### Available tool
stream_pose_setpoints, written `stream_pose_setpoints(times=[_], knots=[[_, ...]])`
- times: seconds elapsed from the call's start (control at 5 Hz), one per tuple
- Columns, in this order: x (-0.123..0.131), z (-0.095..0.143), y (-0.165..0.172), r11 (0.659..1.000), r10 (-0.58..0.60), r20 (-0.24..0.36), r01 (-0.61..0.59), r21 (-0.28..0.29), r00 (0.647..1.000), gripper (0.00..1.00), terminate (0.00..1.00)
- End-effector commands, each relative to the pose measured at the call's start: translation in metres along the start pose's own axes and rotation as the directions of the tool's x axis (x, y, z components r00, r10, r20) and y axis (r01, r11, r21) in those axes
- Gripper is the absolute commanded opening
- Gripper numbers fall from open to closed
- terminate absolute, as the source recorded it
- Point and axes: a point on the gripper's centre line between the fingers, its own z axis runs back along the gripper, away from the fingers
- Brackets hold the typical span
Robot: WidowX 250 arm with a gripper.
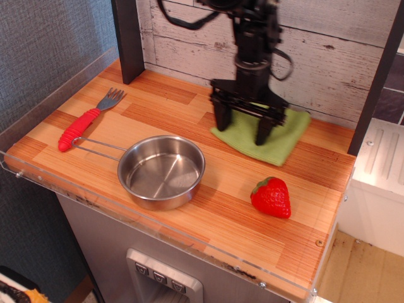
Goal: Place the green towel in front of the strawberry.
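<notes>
The green towel (285, 137) lies flat on the wooden counter near the back wall, right of centre. My gripper (242, 128) stands upright over its left part. The two black fingers (221, 118) are spread apart and their tips rest on the cloth. The towel is slightly blurred. The red strawberry (271, 197) with a green leafy top lies on the counter nearer the front edge, below the towel and apart from it.
A steel pan (161, 170) with a wire handle sits at centre-left. A red-handled fork (79, 126) lies at the left. A dark post (128, 38) stands at back left, another (375, 82) at right. A clear rim runs along the counter's front edge (189, 243).
</notes>
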Motion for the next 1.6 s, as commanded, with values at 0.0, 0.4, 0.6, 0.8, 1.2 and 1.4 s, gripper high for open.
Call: stream_pose_setpoints(times=[0.0,0.4,0.6,0.8,1.2,1.4], knots=[[-0.007,-0.013,-0.059,0.995,0.095,-0.049,-0.095,-0.007,0.994,1.00,0.00],[-0.002,0.008,-0.062,0.984,0.172,-0.023,-0.173,-0.050,0.985,1.00,0.00],[0.001,0.039,-0.060,0.988,0.153,0.025,-0.152,-0.028,0.988,1.00,0.00],[-0.002,0.065,-0.069,0.996,0.083,0.056,-0.082,-0.026,0.995,1.00,0.00],[-0.018,0.102,-0.073,0.999,0.038,0.128,-0.042,0.028,0.991,1.00,0.00],[-0.025,0.119,-0.063,0.999,0.041,0.153,-0.046,0.028,0.987,1.00,0.00]])
